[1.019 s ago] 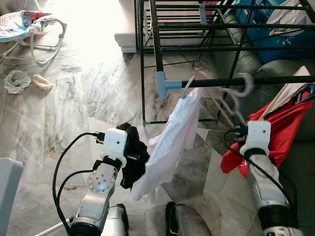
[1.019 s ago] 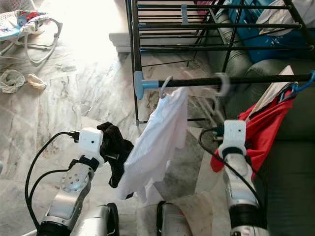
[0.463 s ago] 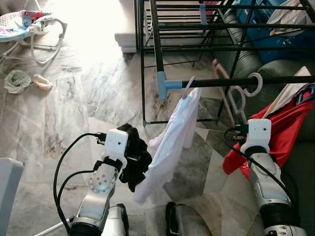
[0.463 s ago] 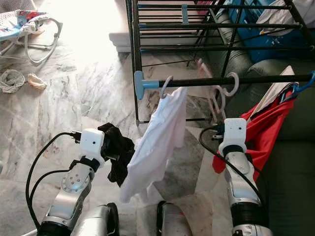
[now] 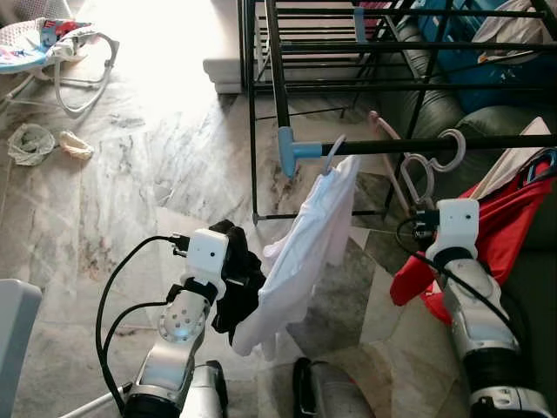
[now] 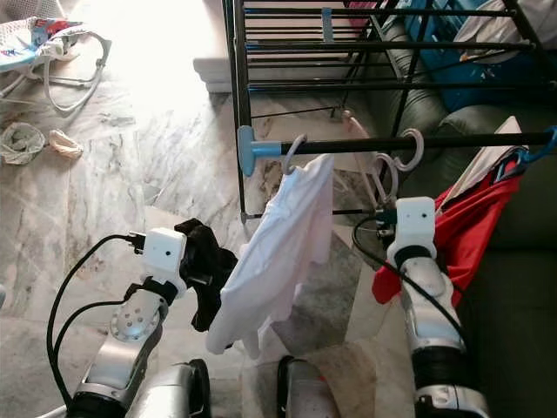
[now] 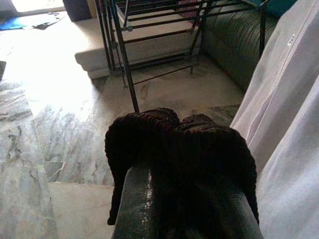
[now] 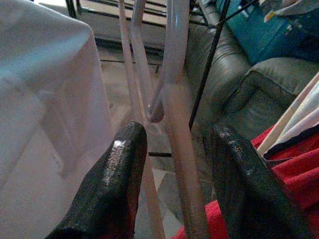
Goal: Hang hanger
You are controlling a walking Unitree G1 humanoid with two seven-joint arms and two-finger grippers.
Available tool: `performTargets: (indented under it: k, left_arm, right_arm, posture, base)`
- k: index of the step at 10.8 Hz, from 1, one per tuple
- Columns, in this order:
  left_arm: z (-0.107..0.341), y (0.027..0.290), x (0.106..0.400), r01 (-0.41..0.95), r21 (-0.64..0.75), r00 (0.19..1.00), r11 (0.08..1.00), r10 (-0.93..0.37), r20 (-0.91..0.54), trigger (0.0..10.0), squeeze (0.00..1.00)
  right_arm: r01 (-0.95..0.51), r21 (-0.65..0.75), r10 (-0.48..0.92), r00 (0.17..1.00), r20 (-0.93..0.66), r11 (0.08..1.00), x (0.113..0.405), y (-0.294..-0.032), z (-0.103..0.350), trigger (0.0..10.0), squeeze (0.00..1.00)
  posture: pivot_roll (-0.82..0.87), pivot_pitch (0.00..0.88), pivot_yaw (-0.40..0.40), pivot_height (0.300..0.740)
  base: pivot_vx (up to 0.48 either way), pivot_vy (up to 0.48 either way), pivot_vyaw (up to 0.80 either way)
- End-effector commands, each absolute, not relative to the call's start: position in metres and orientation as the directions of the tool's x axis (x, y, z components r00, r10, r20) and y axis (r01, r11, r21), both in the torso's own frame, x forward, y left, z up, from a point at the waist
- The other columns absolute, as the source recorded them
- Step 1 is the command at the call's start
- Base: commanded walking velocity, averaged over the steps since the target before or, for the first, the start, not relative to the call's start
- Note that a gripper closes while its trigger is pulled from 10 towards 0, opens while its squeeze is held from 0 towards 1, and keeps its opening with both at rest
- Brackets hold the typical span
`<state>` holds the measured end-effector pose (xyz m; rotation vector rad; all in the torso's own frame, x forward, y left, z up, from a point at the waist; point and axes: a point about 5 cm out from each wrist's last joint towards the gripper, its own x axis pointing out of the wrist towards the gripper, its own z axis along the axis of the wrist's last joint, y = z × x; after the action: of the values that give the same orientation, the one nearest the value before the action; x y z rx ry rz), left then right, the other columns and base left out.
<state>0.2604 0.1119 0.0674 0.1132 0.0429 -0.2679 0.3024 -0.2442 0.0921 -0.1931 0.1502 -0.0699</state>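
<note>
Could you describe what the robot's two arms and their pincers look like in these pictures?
Both arms are silver metal with black joint rings, each ending in a white boxy wrist housing. Looping black cables run along both. The right pincer has two long, glossy black fingers. The left pincer looks dark, with a rounded greyish casing.

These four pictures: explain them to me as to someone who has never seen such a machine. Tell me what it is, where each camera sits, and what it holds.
This is a walking humanoid robot with two silver arms. The two wide pictures come from cameras in its head, looking down. The other two come from cameras on its wrists, looking along its black fingers. Before it stands a black drying rack on a marble floor. On the rack's rail hang a white shirt, a pale pink hanger and a red garment. The left gripper clutches a dark knitted cloth. The right gripper is open, its fingers either side of the hanger's bars, with the hook already on the rail.
</note>
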Motion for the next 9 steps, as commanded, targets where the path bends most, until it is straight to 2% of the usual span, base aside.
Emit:
performTargets:
  k: [1, 2, 3, 4, 9]
  left_arm:
    - [0.064, 0.113, 0.259, 0.267, 0.116, 0.963, 0.957, -0.259, -0.076, 10.0, 0.0]
    - [0.063, 0.114, 0.258, 0.263, 0.124, 0.963, 0.957, -0.253, -0.091, 10.0, 0.0]
    - [0.062, 0.114, 0.258, 0.262, 0.125, 0.963, 0.957, -0.251, -0.095, 10.0, 0.0]
    - [0.061, 0.113, 0.258, 0.268, 0.126, 0.961, 0.955, -0.257, -0.1, 10.0, 0.0]
    - [0.057, 0.114, 0.257, 0.28, 0.137, 0.955, 0.95, -0.262, -0.136, 10.0, 0.0]
  right_arm:
    - [0.045, -0.197, -0.078, 0.983, -0.163, 0.979, 0.301, -0.25, 0.095, 10.0, 0.0]
    - [0.006, -0.188, -0.043, 0.98, -0.193, 0.982, 0.298, -0.251, 0.097, 9.4, 0.0]
    - [-0.01, -0.165, -0.025, 0.979, -0.203, 0.986, 0.296, -0.253, 0.099, 0.3, 0.0]
    - [-0.02, -0.163, -0.014, 0.978, -0.206, 0.986, 0.297, -0.256, 0.107, 0.0, 0.0]
    - [-0.065, -0.178, 0.014, 0.962, -0.274, 0.982, 0.299, -0.266, 0.118, 0.0, 0.0]
  posture:
    - [-0.01, 0.184, -0.036, 0.74]
    - [0.0, 0.187, -0.038, 0.74]
    - [-0.01, 0.189, -0.038, 0.74]
    - [-0.01, 0.19, -0.037, 0.74]
    - [-0.01, 0.189, -0.035, 0.74]
  base:
    - [0.0, 0.0, 0.0]
    - [0.0, 0.0, 0.0]
    - [0.0, 0.0, 0.0]
    - [0.0, 0.0, 0.0]
    - [0.0, 0.0, 0.0]
